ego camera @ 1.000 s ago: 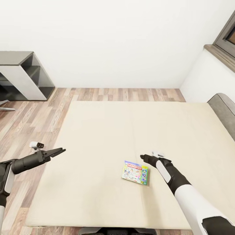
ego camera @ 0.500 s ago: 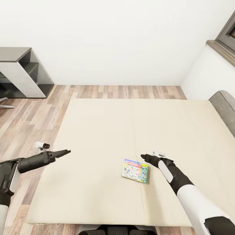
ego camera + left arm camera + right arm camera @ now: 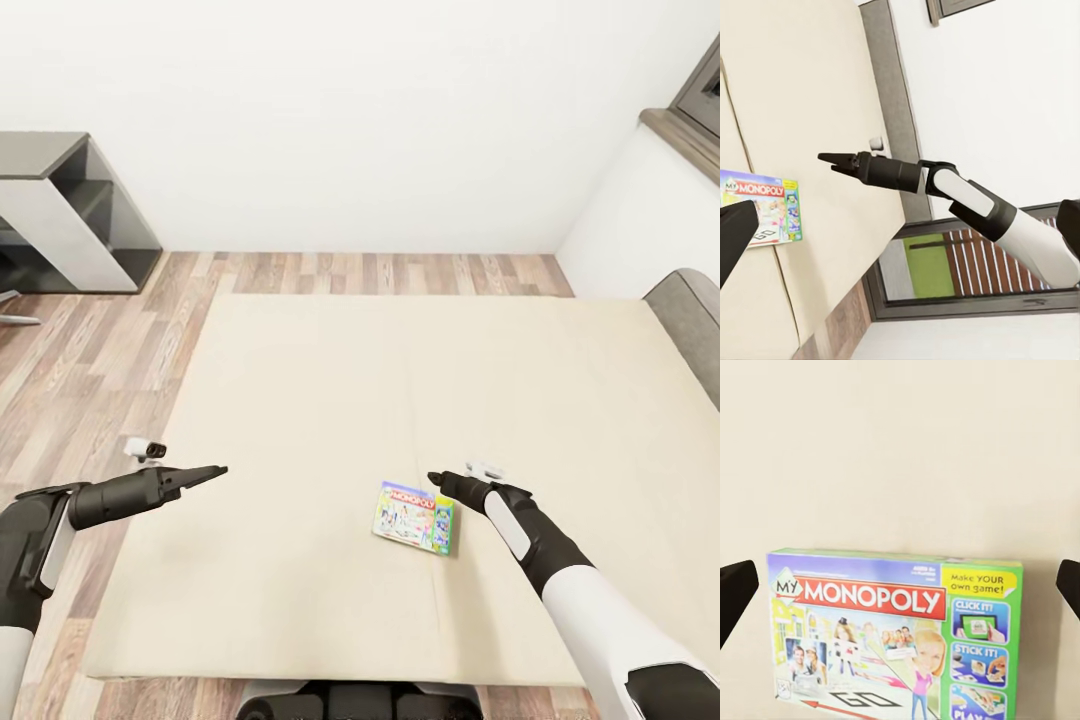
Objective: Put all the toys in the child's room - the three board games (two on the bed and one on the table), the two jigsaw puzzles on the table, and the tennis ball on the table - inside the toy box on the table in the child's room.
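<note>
I am over the bed (image 3: 330,400), its beige mattress wide and bare all around my arms, with wooden floor (image 3: 90,370) beyond its edge on my left side and the grey headboard (image 3: 690,320) off to my right. The one board game (image 3: 414,517) I can see, a green-edged Monopoly box, lies flat just beside the tips of my right gripper (image 3: 436,480), slightly nearer to my body than they are. From the right wrist camera the box sits centred between the two dark fingertips (image 3: 736,589), which stand wide apart, wider than the box. My left gripper (image 3: 216,469) hangs well apart from the box with its jaws wide open.

I judge the step is grasping this box. It is thin and flat, so I would tip the right jaws low onto opposite edges and pinch firmly. There is ample room; nothing crowds it.
</note>
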You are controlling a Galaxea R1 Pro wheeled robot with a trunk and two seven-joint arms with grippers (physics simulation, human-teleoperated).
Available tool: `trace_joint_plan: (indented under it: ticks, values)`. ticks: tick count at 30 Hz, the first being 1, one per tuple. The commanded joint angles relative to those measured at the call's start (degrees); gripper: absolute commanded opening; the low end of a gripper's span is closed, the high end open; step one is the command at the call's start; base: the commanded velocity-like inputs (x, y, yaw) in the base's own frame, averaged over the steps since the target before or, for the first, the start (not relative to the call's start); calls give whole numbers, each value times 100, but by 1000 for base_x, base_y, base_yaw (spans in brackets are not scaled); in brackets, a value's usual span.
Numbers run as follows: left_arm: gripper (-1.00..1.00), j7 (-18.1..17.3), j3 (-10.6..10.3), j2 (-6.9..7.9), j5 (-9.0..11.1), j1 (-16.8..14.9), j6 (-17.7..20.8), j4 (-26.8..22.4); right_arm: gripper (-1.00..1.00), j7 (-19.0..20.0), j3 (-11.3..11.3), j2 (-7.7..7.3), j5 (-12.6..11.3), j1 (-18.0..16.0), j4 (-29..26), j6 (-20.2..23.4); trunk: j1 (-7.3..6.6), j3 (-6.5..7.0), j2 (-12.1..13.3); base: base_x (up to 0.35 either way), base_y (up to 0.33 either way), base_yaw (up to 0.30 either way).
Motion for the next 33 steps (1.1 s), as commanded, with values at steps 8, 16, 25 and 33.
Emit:
trace_joint_plan:
  ticks: [8,16,25,33]
  values:
    - [100,-23,8,12,-4,-2,59,-1,100,98,12,-21,-5,-3,11,26,3,-83,-9,0,0,0]
    - [100,-23,16,19,-4,-2,57,2,100,113,10,-24,-8,-3,27,33,3,-158,-9,0,0,0]
    - [100,-23,37,28,-4,-2,55,6,100,115,9,-28,-12,-3,37,34,3,-243,-9,0,0,0]
    - [100,-23,42,29,-5,-2,53,7,100,110,-6,-80,-14,-3,41,34,3,-318,-9,0,0,0]
